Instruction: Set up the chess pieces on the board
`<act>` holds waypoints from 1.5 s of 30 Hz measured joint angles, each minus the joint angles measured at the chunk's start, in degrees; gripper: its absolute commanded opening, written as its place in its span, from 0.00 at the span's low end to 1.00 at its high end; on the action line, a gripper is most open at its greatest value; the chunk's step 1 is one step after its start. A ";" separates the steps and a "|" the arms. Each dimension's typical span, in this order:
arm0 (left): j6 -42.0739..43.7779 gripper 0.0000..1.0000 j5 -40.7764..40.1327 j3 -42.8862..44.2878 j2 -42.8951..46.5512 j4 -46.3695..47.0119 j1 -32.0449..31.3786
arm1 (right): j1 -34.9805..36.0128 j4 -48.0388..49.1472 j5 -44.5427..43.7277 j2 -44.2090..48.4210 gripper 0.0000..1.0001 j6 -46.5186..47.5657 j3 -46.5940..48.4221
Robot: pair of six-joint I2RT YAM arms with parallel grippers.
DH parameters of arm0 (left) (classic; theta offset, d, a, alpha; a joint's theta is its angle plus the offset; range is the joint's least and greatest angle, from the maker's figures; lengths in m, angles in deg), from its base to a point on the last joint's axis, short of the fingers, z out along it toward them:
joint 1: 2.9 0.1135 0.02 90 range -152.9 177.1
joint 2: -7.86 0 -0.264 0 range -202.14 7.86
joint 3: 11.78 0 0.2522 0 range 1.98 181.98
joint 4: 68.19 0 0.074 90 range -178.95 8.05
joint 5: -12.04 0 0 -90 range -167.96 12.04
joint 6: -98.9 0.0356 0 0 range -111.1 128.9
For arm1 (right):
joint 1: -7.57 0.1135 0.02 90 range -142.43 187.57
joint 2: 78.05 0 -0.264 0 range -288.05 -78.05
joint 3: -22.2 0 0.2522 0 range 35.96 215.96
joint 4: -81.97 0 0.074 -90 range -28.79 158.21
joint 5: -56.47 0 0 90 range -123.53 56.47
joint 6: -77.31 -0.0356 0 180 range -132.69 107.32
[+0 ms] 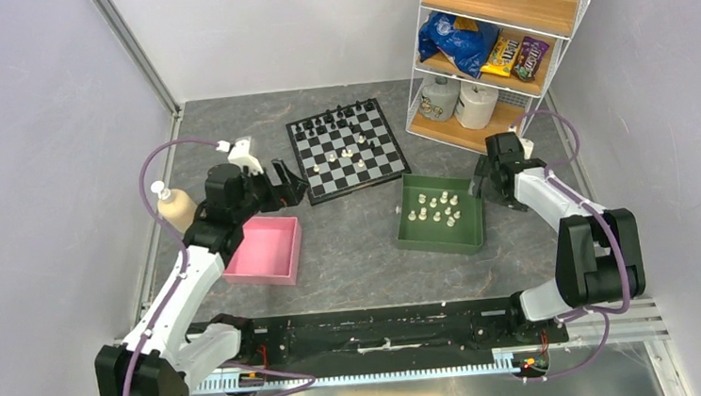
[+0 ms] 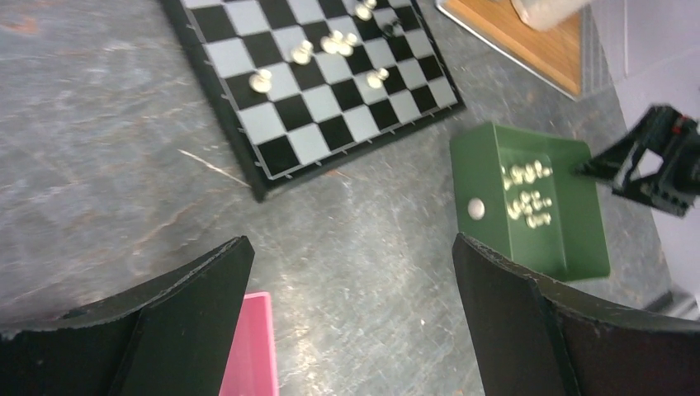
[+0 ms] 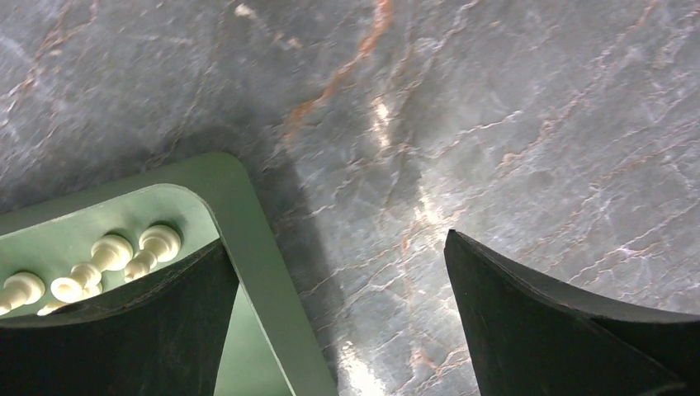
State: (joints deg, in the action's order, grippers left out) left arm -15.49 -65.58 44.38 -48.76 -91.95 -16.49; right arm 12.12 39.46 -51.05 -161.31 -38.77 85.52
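A: Left gripper first. State?
B: Jaws fully apart, nothing between them. Mid-left of the top view, just off the board's lower-left corner, w/ the pink tray below it in frame.
A: Right gripper?
B: Same, spread wide and empty. Right of centre in the top view, at the green tray's upper-right corner. In its wrist view 1 finger overlaps the tray rim and the other sits over bare table.
A: Pieces?
B: Black pieces are on the board's far rows. A few cream pieces on the board stand scattered mid-board, not in rows. The cream pieces in the tray, approx 10, are bunched close together. 1 more pale dot at the tray's left edge, can't tell if it's in or out.
A: So the setup's early?
B: I'd say so. The cream side isn't lined up yet.
A: Risks?
B: 3.
1) If the right gripper comes straight down here, a finger could land on the rim and tip or shove the tray.
2) The pieces are packed tight, so wide jaws could catch 2 or knock over the ones next to the target.
3) The left gripper is close to the board corner. A low sweep could nudge the board and topple standing pieces.
Also, the pieces are tiny, so an off-centre pinch prob lets 1 slip or twist.
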 measured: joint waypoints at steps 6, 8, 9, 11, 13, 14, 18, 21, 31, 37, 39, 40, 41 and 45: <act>-0.09 0.99 -0.83 0.00 -2.84 1.73 -8.63 | -5.09 -0.02 1.31 -0.15 0.99 -0.02 0.39; -0.42 0.99 -1.90 -0.07 -3.98 2.86 -11.74 | -6.16 -0.02 2.40 0.00 0.99 -0.04 0.72; -0.68 0.98 -2.23 -0.11 -4.50 3.43 -12.79 | -6.49 -0.07 2.93 0.24 0.99 -0.04 0.87; -1.62 0.96 -3.28 -0.74 -6.01 5.46 -15.32 | -6.62 -0.50 4.46 1.07 0.99 -0.07 1.36; -2.73 0.95 -4.17 -1.88 -7.87 7.32 -17.29 | -6.60 -1.36 6.60 2.56 0.99 -0.09 2.29; -3.28 0.95 -4.79 -2.54 -8.68 8.02 -17.97 | -6.54 -1.79 7.85 3.39 0.99 -0.11 2.84; -5.97 0.91 -6.95 -6.51 -11.41 10.69 -19.91 | -5.27 -2.56 13.99 8.39 0.91 -0.33 4.92; -7.50 0.89 -8.52 -8.17 -12.72 11.39 -20.74 | -1.44 -2.60 17.31 11.58 0.89 -1.09 6.25; -8.79 0.89 -21.38 -9.33 -12.22 8.31 -21.29 | 22.32 1.33 22.56 8.70 0.86 -8.07 8.04; -8.85 0.89 -27.61 -9.92 -10.08 5.29 -20.87 | 31.78 3.13 21.97 -1.84 0.85 -10.54 10.93; -8.96 0.89 -28.85 -10.19 -9.73 4.87 -20.44 | 34.03 3.82 21.51 -4.70 0.85 -11.02 12.41; -9.03 0.89 -29.31 -10.34 -9.46 4.57 -20.17 | 34.67 4.26 21.42 -5.57 0.85 -11.23 12.81; -9.05 0.89 -29.94 -10.56 -9.16 4.22 -19.96 | 35.32 4.63 21.24 -6.47 0.84 -11.45 13.31; -9.05 0.90 -31.54 -10.91 -7.98 2.45 -18.62 | 36.72 5.81 20.37 -9.92 0.83 -12.20 15.37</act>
State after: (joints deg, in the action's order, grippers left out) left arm -24.53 -97.12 33.47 -56.74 -89.51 -35.11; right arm 48.84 45.27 -30.68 -171.23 -50.97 100.89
